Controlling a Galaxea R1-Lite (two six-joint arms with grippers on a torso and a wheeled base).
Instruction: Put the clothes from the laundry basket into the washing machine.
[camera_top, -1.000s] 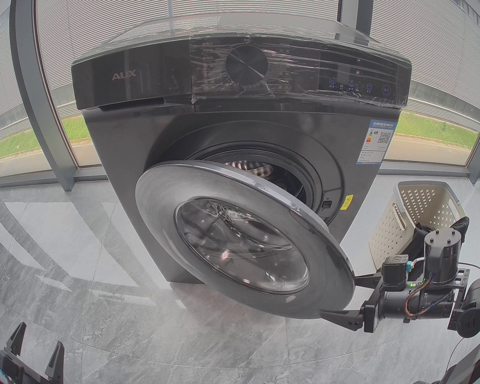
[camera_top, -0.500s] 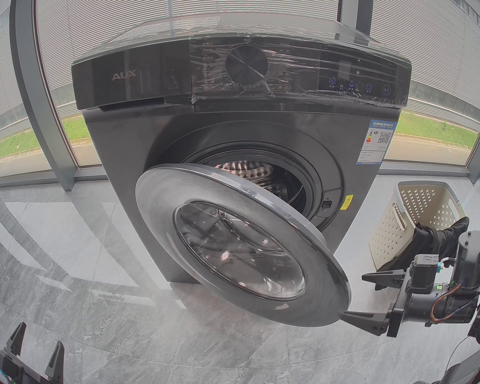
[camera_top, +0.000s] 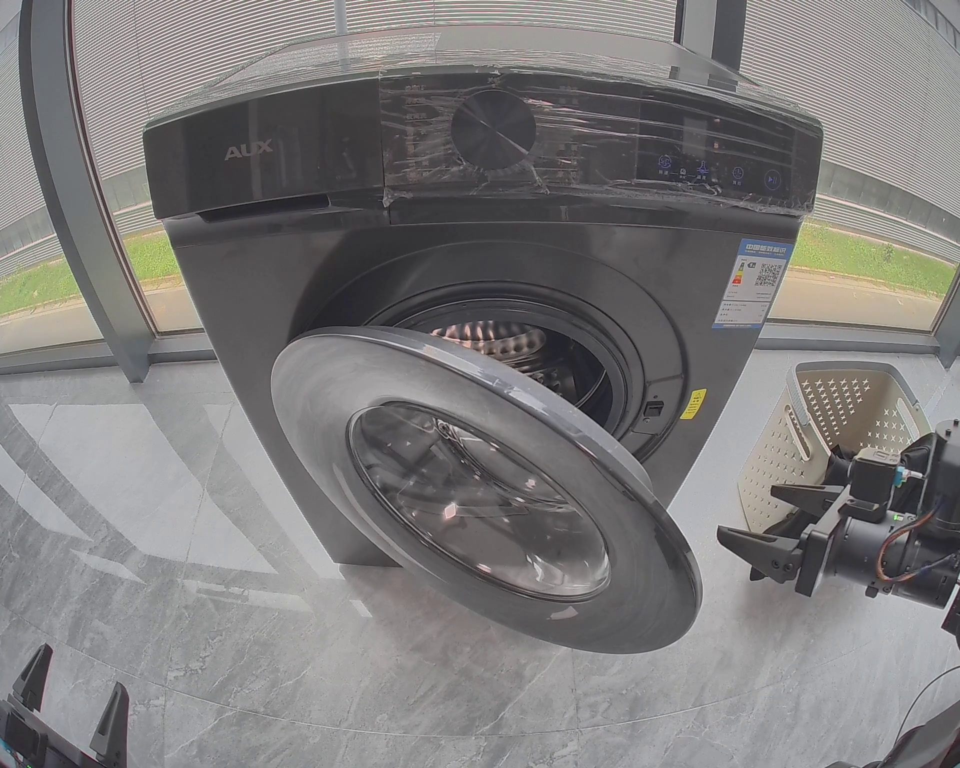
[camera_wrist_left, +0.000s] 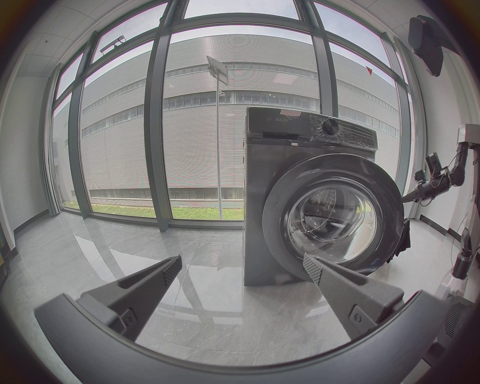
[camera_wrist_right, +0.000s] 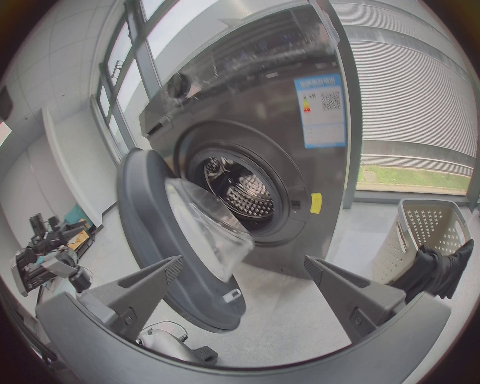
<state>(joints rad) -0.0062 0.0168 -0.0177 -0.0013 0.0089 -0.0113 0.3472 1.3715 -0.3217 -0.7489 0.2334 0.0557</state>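
– Looking at the right claw (camera_top: 747, 511), does it hold anything?

– No. Its two black wedge-shaped fingers stand apart, with nothing between them. It hangs at about 4 o'clock from the door (camera_top: 480, 490), near the door's rim but not touching it, and in front of the laundry basket (camera_top: 850, 400).

– And the left claw (camera_top: 72, 690)?

– It is low, at 7 o'clock in the head view. It is also released and empty, well apart from the washing machine (camera_top: 480, 230). I think it waits there so that it does not block the way.

– Where are the clothes?

– A dark, limp garment (camera_wrist_right: 435, 274) hangs over the basket's rim. The basket stands on the floor (camera_top: 200, 600) at 3 o'clock from the machine. I see no cloth in the drum (camera_top: 520, 350), so I judge the loading has not begun.

– Why is the door like this?

– It is swung partly open, so the mouth of the drum is free for an arm coming from the basket's side.

– What about the materials?

– The basket is stiff cream plastic with many small holes. The machine is dark grey metal, with wrinkled clear film over its panel. The door has a shiny ring and bulging glass. The drum is perforated steel. The floor is polished grey stone and probably slippery.
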